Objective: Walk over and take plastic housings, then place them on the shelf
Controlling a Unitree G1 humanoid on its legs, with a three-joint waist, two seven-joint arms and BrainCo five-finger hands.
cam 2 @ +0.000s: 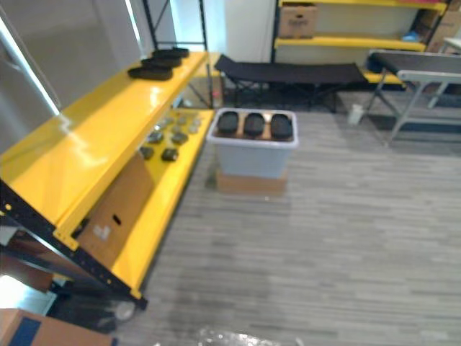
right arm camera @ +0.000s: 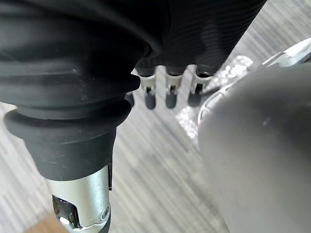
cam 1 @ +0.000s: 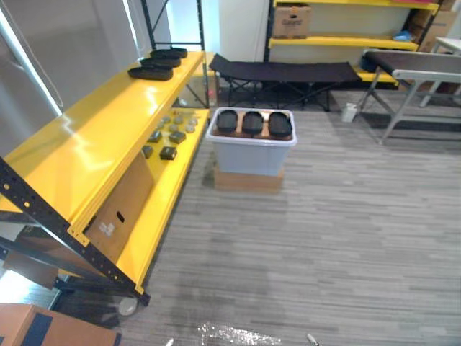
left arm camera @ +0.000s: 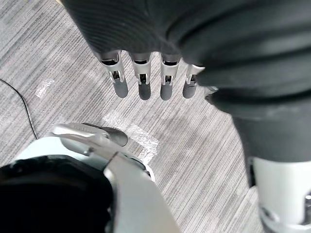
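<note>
Left hand (left arm camera: 144,77): silver, dark-tipped fingers hang straight in a row below the ribbed cover, spread and empty, above grey carpet (left arm camera: 58,58) with a fine striped weave. Right hand (right arm camera: 171,92): fingers likewise extended and relaxed, grasping nothing, over the same carpet. Ahead of both hands and well apart from them stands a pale grey-blue plastic bin (cam 1: 252,155), rectangular with a rolled rim, seated on a flat cardboard box (cam 1: 247,180). Three plastic housings (cam 1: 253,122), black, oval and matte, lie side by side across the top of the bin. Ahead and to the left of the left hand runs the yellow shelf (cam 1: 108,122), glossy painted metal on a dark perforated frame. Its lower level carries small dark and grey parts (cam 1: 168,152) and a cardboard panel (cam 1: 119,209) standing on edge. At the far end of the top level sit more black oval trays (cam 1: 150,72), overlapping in a line. Beyond the bin, a black fabric cot (cam 1: 284,71) stands on folding legs.
</note>
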